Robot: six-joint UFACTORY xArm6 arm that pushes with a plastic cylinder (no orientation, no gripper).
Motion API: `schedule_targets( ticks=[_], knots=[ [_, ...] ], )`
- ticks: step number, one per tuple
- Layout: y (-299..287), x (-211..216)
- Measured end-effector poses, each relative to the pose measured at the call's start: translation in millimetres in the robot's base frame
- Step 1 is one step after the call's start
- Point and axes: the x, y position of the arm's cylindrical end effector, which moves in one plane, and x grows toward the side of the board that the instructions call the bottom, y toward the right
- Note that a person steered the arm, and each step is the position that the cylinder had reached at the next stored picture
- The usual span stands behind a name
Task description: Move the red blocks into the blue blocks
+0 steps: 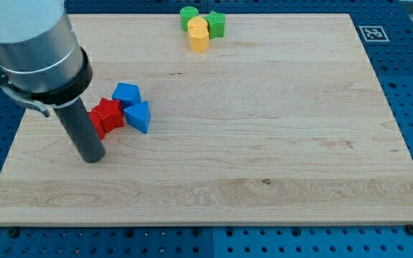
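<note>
Two red blocks sit at the view's left: a star-shaped red block point(109, 112) and a second red block point(96, 123) partly hidden behind my rod. A blue block point(127, 93) touches the star block at its upper right. A blue triangular block point(138, 116) touches it at its right. My tip point(91, 158) rests on the board just below and left of the red blocks, close to the hidden red block.
At the view's top middle a cluster holds a green block point(188, 16), a second green block point(217, 24) and two yellow blocks point(198, 34). The wooden board point(264, 143) lies on a blue pegboard. A tag point(371, 32) sits at top right.
</note>
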Motion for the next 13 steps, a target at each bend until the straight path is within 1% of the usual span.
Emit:
schedule_targets(
  ticks=[2, 3, 4, 5, 6, 10, 12, 13],
  knots=[
    [-48.2, -1.0],
    [-49.1, -6.8],
    [-47.9, -23.5],
    [-37.2, -29.1],
    [-23.9, -29.2],
    [-14.3, -29.2],
    [-8.7, -36.1],
    [-8.4, -17.8]
  ],
)
